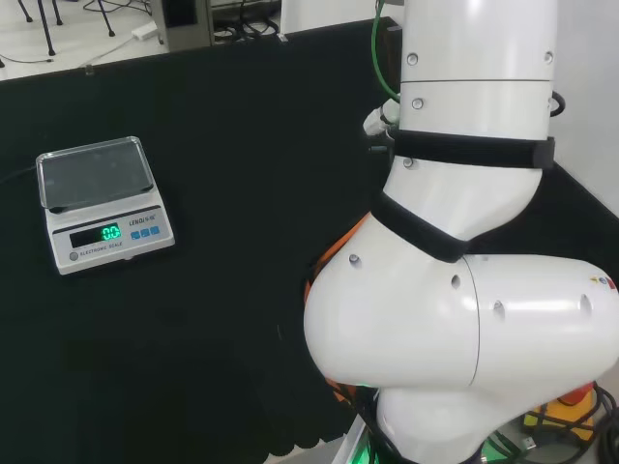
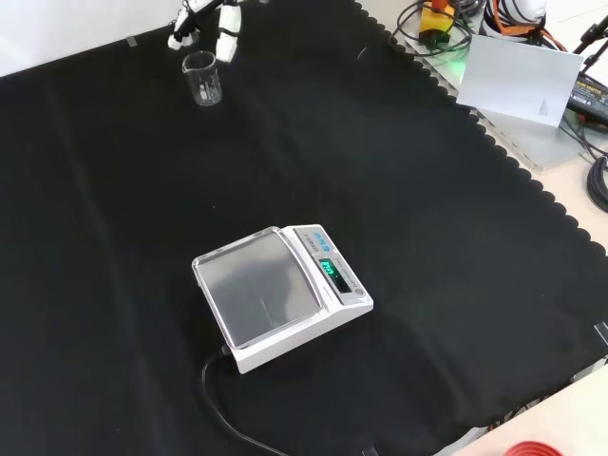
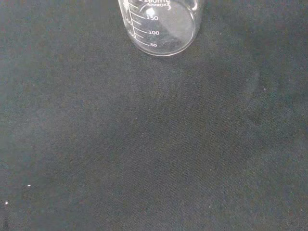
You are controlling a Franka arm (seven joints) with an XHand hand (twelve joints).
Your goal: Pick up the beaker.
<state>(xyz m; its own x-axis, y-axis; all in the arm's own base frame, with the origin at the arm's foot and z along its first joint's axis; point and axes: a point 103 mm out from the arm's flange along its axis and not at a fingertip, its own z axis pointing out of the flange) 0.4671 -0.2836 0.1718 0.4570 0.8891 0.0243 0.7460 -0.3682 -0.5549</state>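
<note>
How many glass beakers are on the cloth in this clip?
1. The beaker stands upright at the front view's top left, just below the hand; the wrist view shows it close up. The arm's links in the head view could hide more.

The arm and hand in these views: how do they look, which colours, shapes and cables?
The arm has big, rounded, glossy white links with small round screw points. Black bands run around the joints, and a green cable passes behind its upper link. Orange shows at the lower link's edge in the head view. The hand, in the front view, has slender white fingers with black parts between the segments.
</note>
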